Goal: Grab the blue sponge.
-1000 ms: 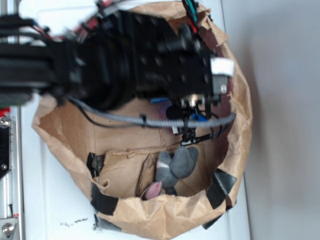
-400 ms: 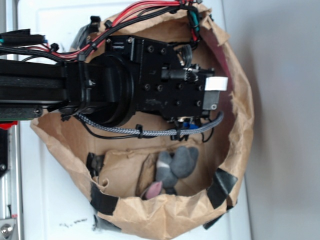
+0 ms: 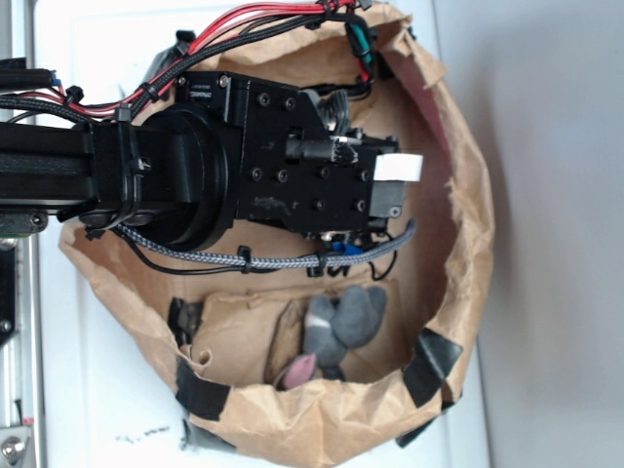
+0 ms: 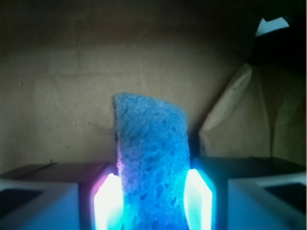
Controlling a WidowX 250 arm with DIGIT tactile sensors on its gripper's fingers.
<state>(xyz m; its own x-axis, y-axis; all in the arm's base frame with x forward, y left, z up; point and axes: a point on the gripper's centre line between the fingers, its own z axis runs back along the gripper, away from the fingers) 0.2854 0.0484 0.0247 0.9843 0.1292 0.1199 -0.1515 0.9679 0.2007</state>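
In the exterior view, the black robot arm [image 3: 58, 175] reached in from the left over the white counter [image 3: 107, 409] and filled the upper half of a crumpled brown paper bag [image 3: 458, 292] patched with strips of black tape [image 3: 429, 363]. Red and black cables [image 3: 263, 19] ran along the top of the arm, and a braided grey cable [image 3: 283, 259] looped beneath it. Below the arm, on the bag's floor, lay a grey and pink plush toy [image 3: 336, 327], apart from the arm. At the lower right edge of the arm's wrist block a small patch of blue showed, too little to read from this angle; the tool itself was hidden under the block.

The wrist view made it plain. The tool [image 4: 152, 201] was closed on the blue sponge [image 4: 151, 158], one glowing pale fingertip [image 4: 106, 201] pressed against its left side and the other against its right. The sponge stood between them, rising upward and leaning slightly left, its porous, speckled face toward the camera. Behind it lay the flat brown paper of the bag, with a folded paper flap [image 4: 244, 115] to the right.
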